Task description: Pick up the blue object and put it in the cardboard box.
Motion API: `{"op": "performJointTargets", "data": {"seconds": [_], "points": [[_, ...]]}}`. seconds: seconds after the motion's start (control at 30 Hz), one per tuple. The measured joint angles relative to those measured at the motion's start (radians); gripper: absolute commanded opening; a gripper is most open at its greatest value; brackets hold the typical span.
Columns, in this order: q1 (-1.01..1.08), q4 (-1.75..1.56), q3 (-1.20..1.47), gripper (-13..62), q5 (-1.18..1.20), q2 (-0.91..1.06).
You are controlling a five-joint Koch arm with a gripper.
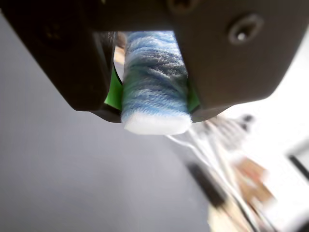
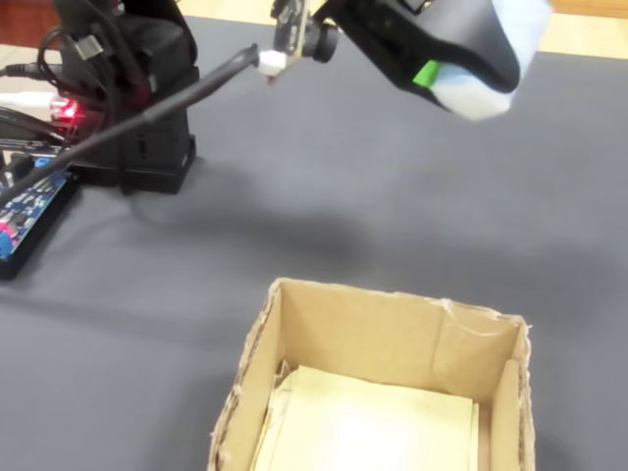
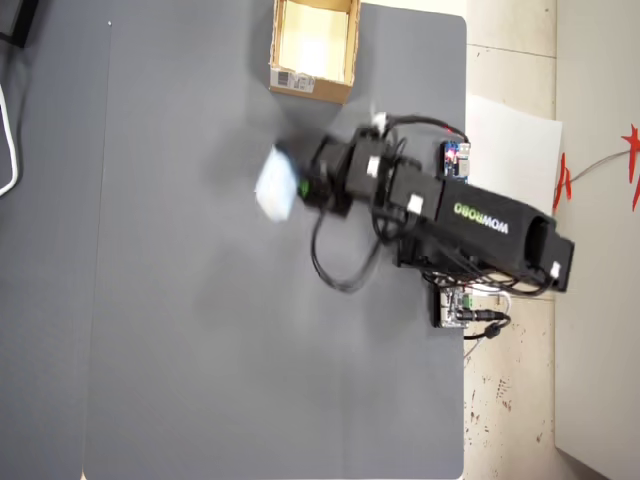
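Observation:
The blue object (image 1: 154, 82) is a pale blue thread-wound roll, clamped between my gripper's (image 1: 153, 104) dark jaws with green pads on both sides; its white end sticks out below. In the fixed view the gripper (image 2: 461, 83) holds the roll (image 2: 505, 39) high above the mat, beyond the cardboard box (image 2: 392, 339), whose open top shows a pale interior. From overhead, the blurred roll (image 3: 274, 186) hangs over the mat, apart from the box (image 3: 310, 82) with its white label, which lies at the mat's top edge.
The arm's black base (image 2: 137, 108) and a blue circuit board (image 2: 25, 211) sit at the left in the fixed view, with cables around them. Overhead, the grey mat (image 3: 180, 300) ends at the right near the arm's body (image 3: 480, 235).

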Motion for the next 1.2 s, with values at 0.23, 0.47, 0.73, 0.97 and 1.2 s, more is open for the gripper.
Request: {"op": "performJointTargets", "data": {"seconds": [0.23, 0.47, 0.73, 0.97, 1.2], "points": [[0.310, -0.060, -0.133, 9.4, -0.060, -0.198], [0.499, -0.072, -0.293, 9.4, -0.060, -0.420], [0.563, 0.037, -0.291, 20.7, 0.023, -0.472], [0.578, 0.041, -0.291, 30.0, 0.083, -0.474], [0.601, 0.041, -0.291, 32.3, 0.126, -0.476]]}}
